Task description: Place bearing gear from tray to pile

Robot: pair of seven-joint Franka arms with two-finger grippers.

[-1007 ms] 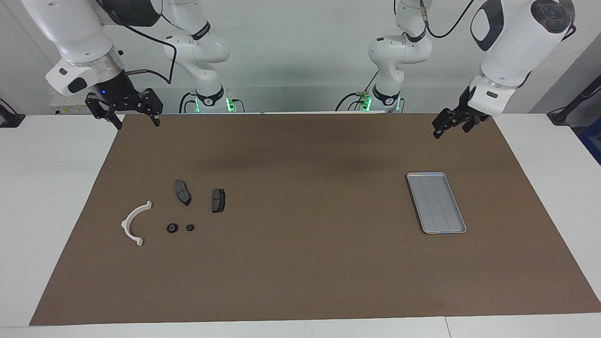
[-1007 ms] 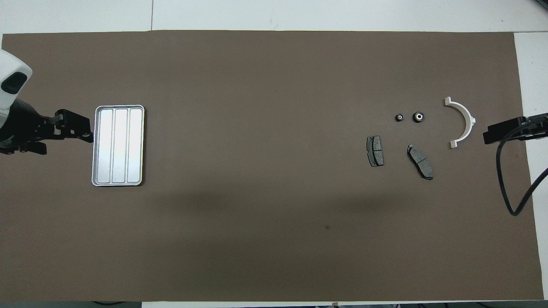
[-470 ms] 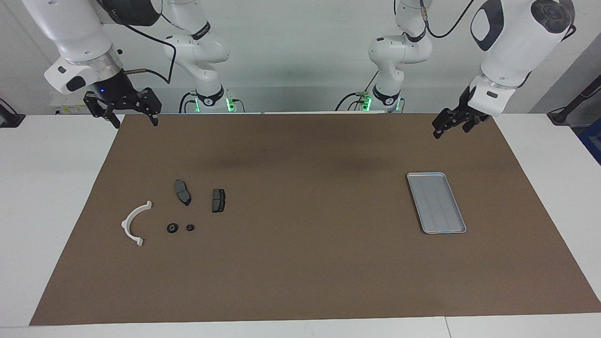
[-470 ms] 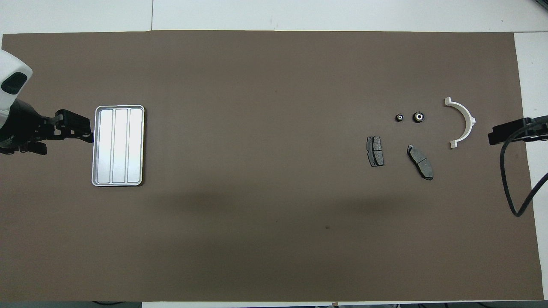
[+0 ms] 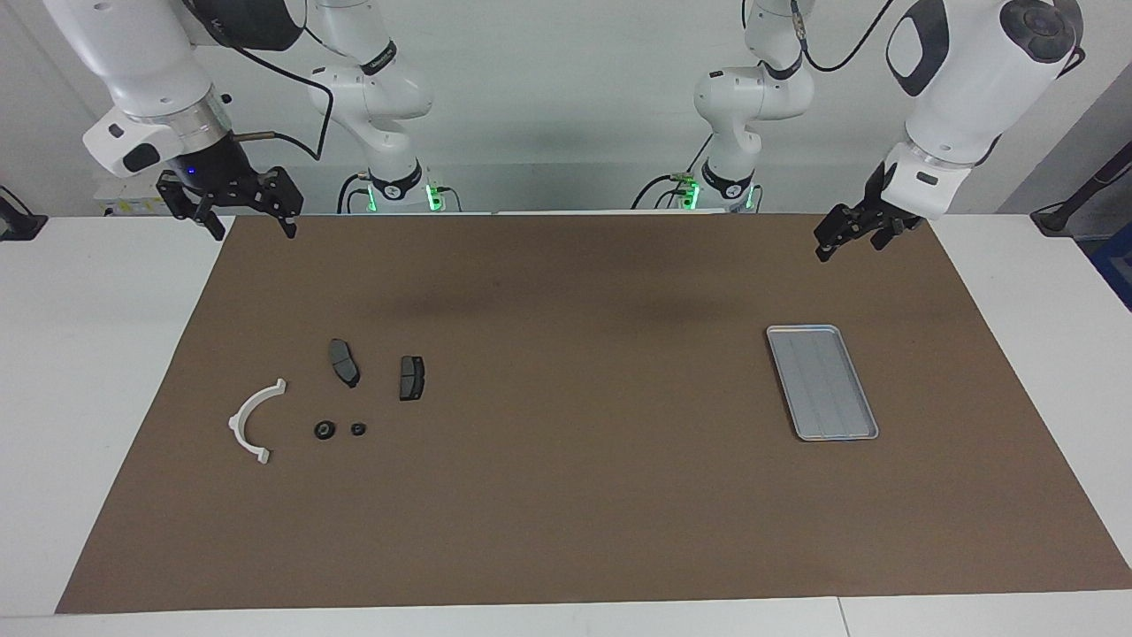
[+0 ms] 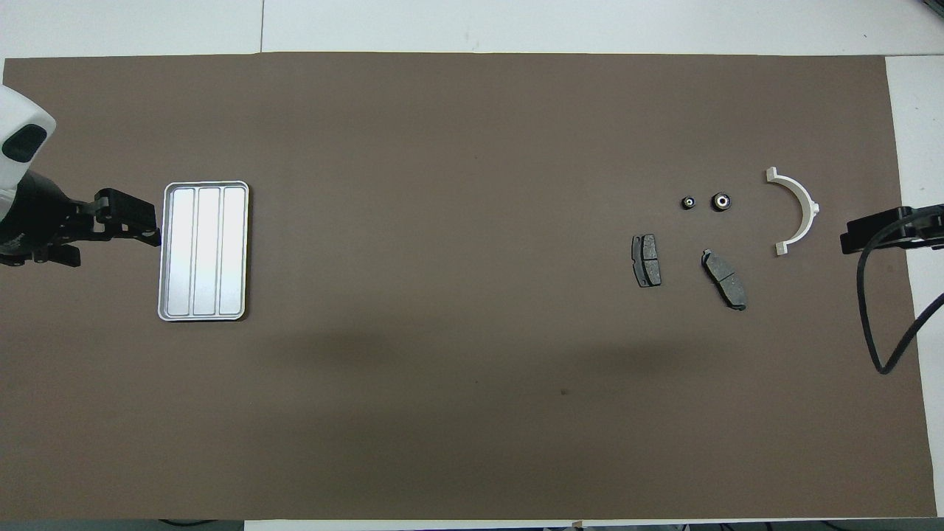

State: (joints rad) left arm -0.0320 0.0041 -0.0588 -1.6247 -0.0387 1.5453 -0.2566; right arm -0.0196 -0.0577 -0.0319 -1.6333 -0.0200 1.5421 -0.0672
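1. Lying at centre right of the facing view, the tray point(image 5: 822, 382) rests on the brown mat point(image 5: 575, 495) with nothing in it.
2. Two small bearing gears point(image 5: 325, 430) sit at lower left, in the pile with the white bracket point(image 5: 252, 420) and two brake pads point(image 5: 344, 362).
3. Left gripper point(image 5: 847, 239), upper right of the frame, hangs spread and holding nothing over the mat's edge.
4. Right gripper point(image 5: 252, 227), upper left, hangs likewise spread and holding nothing.
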